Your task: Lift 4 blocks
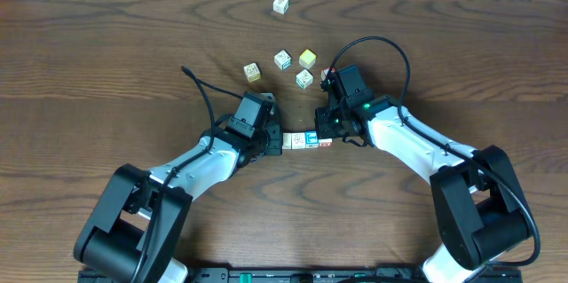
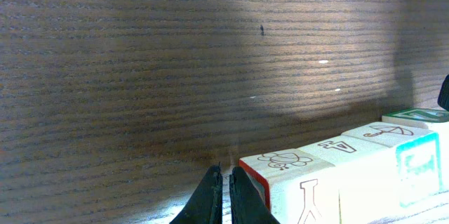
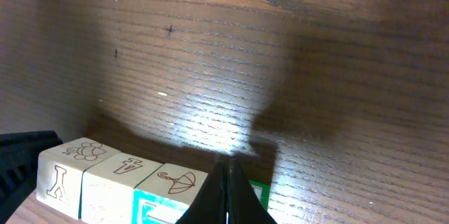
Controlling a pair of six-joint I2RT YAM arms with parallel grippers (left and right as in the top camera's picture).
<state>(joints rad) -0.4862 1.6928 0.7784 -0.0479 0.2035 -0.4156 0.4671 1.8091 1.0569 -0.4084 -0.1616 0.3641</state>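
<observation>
Blocks (image 1: 302,140), four in a row at lower centre, are lined up end to end, with my left gripper (image 2: 224,196) at the left end and right gripper (image 3: 228,189) behind the right-end block, both fully closed with nothing inside. An uneven push could buckle the row. Farther up the worktop (image 1: 106,43), loose cubes (image 1: 282,58) stand apart, not obstructing.

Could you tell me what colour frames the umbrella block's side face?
Turquoise; umbrella block, clearest from the left wrist view.

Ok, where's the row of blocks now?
In the overhead view, the row lies between the left end effector and the right end effector, just below the loose blocks.
</observation>
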